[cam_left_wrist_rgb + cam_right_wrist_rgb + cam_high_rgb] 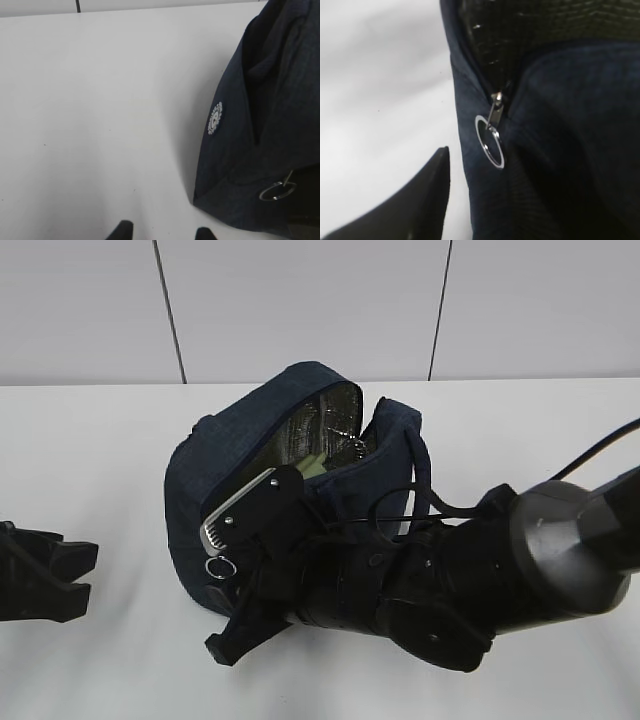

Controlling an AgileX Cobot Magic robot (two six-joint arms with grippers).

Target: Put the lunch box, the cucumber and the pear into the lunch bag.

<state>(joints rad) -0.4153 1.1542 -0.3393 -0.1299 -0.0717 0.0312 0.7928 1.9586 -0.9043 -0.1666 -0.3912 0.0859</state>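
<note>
The dark navy lunch bag [230, 465] lies mid-table, its top unzipped and showing silver foil lining. A pale green edge of the lunch box [313, 464] shows inside the opening. The cucumber and the pear are hidden or out of view. My right gripper [212, 592] is open at the bag's front left corner, its jaws standing above and below the silver ring pull [220, 567]. In the right wrist view the ring pull [490, 142] hangs from the zipper slider, and one black finger [427, 195] sits left of it. My left gripper [92, 572] is open and empty at the far left.
The right arm [470, 580] lies across the table in front of the bag. The bag's looped handle [425, 480] hangs at its right side. In the left wrist view the bag [260, 125] and its ring pull [277, 191] are to the right of the left gripper [163, 232].
</note>
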